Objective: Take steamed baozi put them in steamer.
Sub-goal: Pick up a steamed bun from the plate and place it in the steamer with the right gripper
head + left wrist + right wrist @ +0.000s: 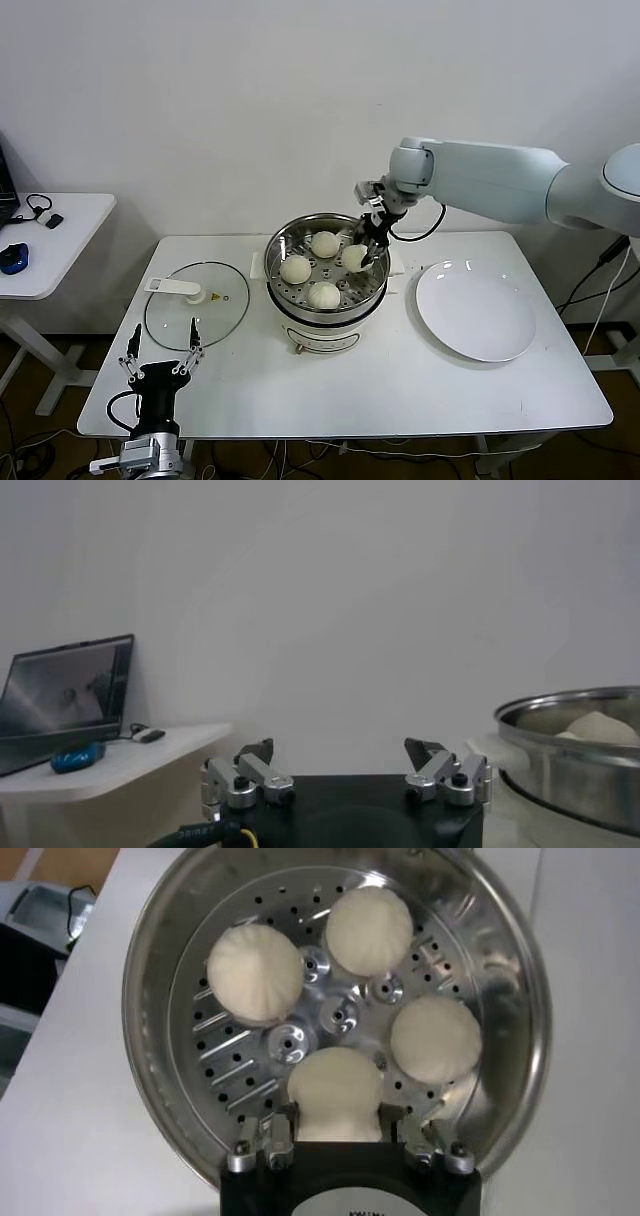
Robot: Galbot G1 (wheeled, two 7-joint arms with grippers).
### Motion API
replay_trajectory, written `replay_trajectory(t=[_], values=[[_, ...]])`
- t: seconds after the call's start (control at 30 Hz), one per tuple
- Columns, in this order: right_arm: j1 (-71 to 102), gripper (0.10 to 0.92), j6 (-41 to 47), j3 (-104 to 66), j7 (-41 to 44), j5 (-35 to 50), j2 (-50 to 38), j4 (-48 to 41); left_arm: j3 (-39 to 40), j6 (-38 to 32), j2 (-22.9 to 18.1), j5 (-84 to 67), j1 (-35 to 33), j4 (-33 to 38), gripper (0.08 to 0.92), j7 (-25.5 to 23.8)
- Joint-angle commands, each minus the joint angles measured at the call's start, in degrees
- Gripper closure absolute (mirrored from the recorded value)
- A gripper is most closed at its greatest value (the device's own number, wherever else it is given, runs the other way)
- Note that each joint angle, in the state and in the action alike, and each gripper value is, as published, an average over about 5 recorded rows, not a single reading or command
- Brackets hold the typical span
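The steel steamer stands mid-table with four cream-white baozi on its perforated tray. Three lie free. My right gripper reaches into the pot from the far right and is shut on the fourth baozi. In the right wrist view the gripper pinches that bun, which bulges between the fingers just above the tray. My left gripper is open and empty at the table's front left; it also shows in the left wrist view.
A flat glass lid with a white handle lies left of the steamer. A white round plate lies to its right. A side table with a blue mouse stands at the far left; a laptop sits there.
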State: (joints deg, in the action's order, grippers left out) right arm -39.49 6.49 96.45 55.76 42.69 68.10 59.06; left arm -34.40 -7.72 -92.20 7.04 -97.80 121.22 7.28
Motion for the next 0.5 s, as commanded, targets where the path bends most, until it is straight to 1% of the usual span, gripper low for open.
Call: replay_trajectory(t=[0.03, 0.13, 0.37, 0.5], values=[[3.07, 0.473, 0.35, -1.39, -0.16, -1.90, 1.43, -1.89, -0.05, -0.02, -2.80, -0.04, 0.07, -0.11, 0.177, 0.03], [2.94, 0.434, 0.40, -1.40, -0.18, -2.18, 1.33, -1.80, -0.05, 0.03, -2.80, -0.03, 0.09, -0.05, 0.177, 0.01], [1.02, 0.247, 0.44, -1.50, -0.57, -1.78, -0.72, -1.08, -0.04, 0.15, -2.80, -0.03, -0.02, 0.33, 0.177, 0.01], [-1.28, 0.206, 0.58, -2.05, -1.43, -0.24, -3.17, 0.77, 0.08, 0.32, -2.80, 0.04, -0.07, 0.66, 0.177, -0.02]])
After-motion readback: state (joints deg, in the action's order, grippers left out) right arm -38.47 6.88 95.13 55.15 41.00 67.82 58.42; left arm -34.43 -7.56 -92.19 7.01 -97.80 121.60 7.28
